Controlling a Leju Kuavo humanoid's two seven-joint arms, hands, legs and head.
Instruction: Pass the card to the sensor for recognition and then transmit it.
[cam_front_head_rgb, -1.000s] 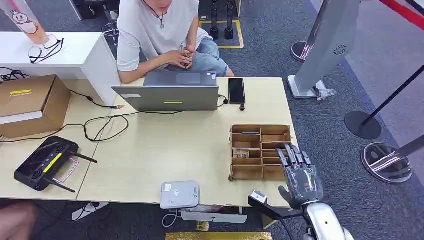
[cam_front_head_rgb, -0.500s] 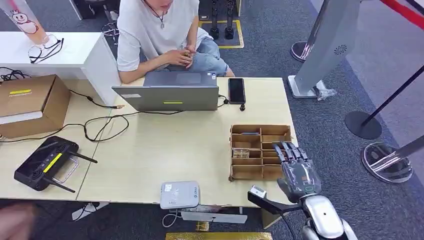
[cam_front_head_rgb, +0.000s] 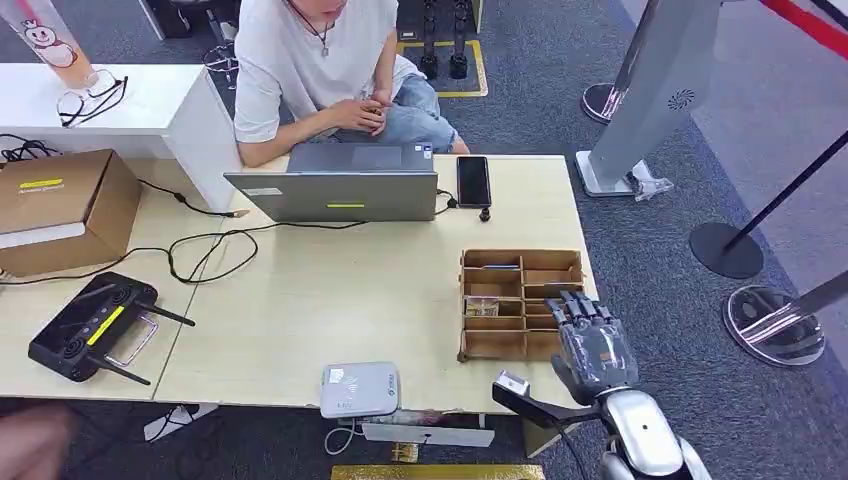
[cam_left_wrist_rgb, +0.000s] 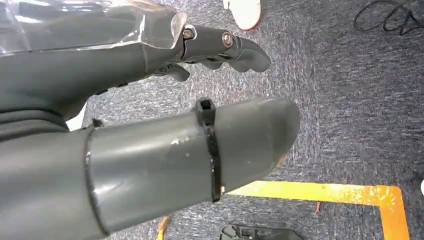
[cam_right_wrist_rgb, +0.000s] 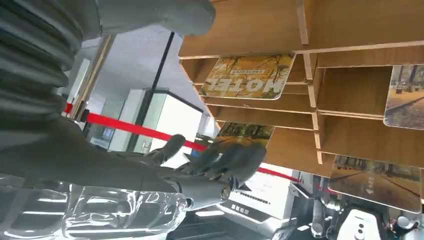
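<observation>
Pale wood forms the table (cam_front_head_rgb: 360, 300), the largest item, running from the left edge of the head view to just past the wooden tray. A person (cam_front_head_rgb: 320, 60) in a white shirt sits at the far side behind an open grey laptop (cam_front_head_rgb: 335, 190). A cardboard box (cam_front_head_rgb: 60, 210) occupies the far-left part of the table, with black cables (cam_front_head_rgb: 200, 245) running between it and the laptop. A black controller (cam_front_head_rgb: 90, 325) with a yellow stripe lies near the front-left edge.

The wooden tray (cam_front_head_rgb: 520, 300), divided into compartments, sits at the right end of the table. The right wrist view shows several printed cards standing on edge in its compartments; 1 card (cam_right_wrist_rgb: 247, 76) carries the word HOTEL. A second card (cam_right_wrist_rgb: 245, 133) stands in the neighbouring compartment, directly beyond the fingertips (cam_right_wrist_rgb: 240, 157).

The right hand (cam_front_head_rgb: 592, 345) hovers over the front-right corner of the tray, its fingers extended and slightly spread, grasping nothing. Contact between fingertips and card cannot be confirmed.

The white sensor (cam_front_head_rgb: 359, 388) rests at the front edge of the table, well apart from the tray, to its left. A black phone (cam_front_head_rgb: 473, 181) lies just beside the right end of the laptop.

The left hand (cam_left_wrist_rgb: 150, 100) hangs above grey carpet (cam_left_wrist_rgb: 350, 100) with a yellow floor marking (cam_left_wrist_rgb: 320, 192); its fingers are loosely extended and it is empty.
</observation>
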